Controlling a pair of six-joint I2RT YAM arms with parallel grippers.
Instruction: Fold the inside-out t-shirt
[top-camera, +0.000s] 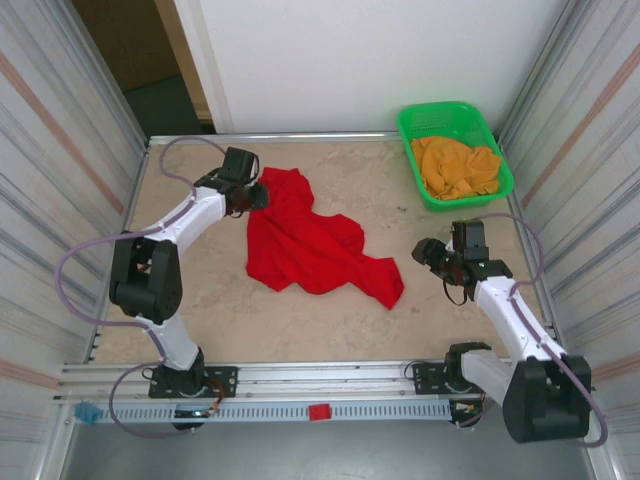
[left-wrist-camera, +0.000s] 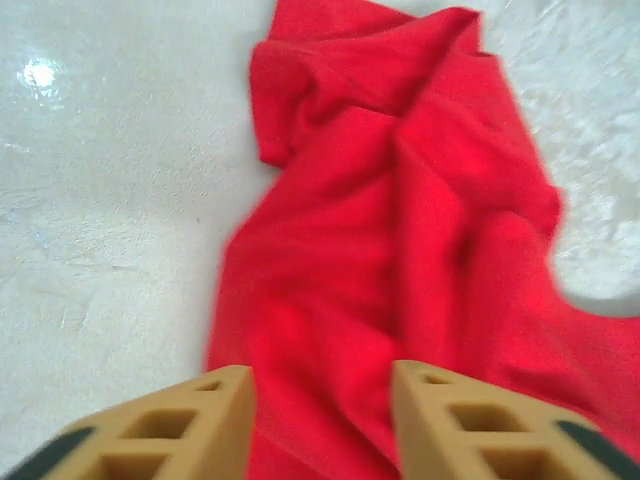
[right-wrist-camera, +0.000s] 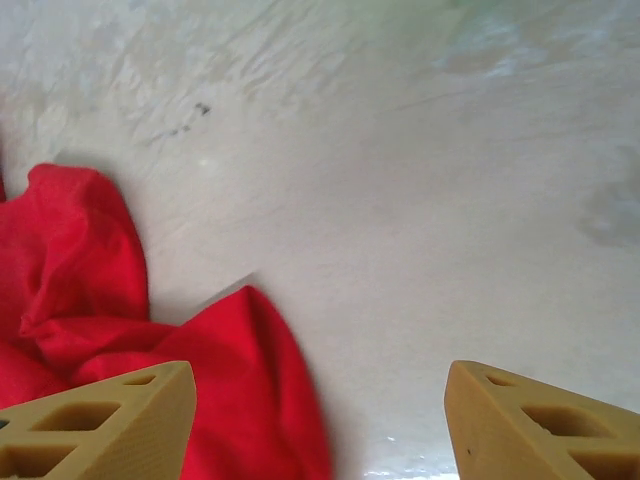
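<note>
Red fabric is lying directly under the left gripper (left-wrist-camera: 318, 388). Its two tan fingers (left-wrist-camera: 200, 420) are standing apart with nothing pinched between them, and the cloth is showing flat through the gap. This is the inside-out t-shirt (left-wrist-camera: 400, 200). From those fingertips it is spreading forward and to the right in soft, crumpled folds, and a bunched lobe is ending ahead of the gripper. Pale table (left-wrist-camera: 100, 200) is showing off to the left of the fingers.

In the top view, the left gripper (top-camera: 252, 195) is hovering at the far left edge of the shirt (top-camera: 310, 245), which is lying in a rumpled heap between the two arms.

The right gripper (right-wrist-camera: 320, 385) is holding its fingers (right-wrist-camera: 540, 420) wide apart over bare tabletop, gripping nothing. A rounded end of the shirt (right-wrist-camera: 70, 260) is lying under and past the finger at the left of its wrist view. From above, this gripper (top-camera: 425, 252) is sitting just beside the shirt's near right tip, not touching it. Farther beyond it, a green basket (top-camera: 440, 107) is sitting in the far right corner, holding an orange-yellow cloth (top-camera: 457, 167).
</note>
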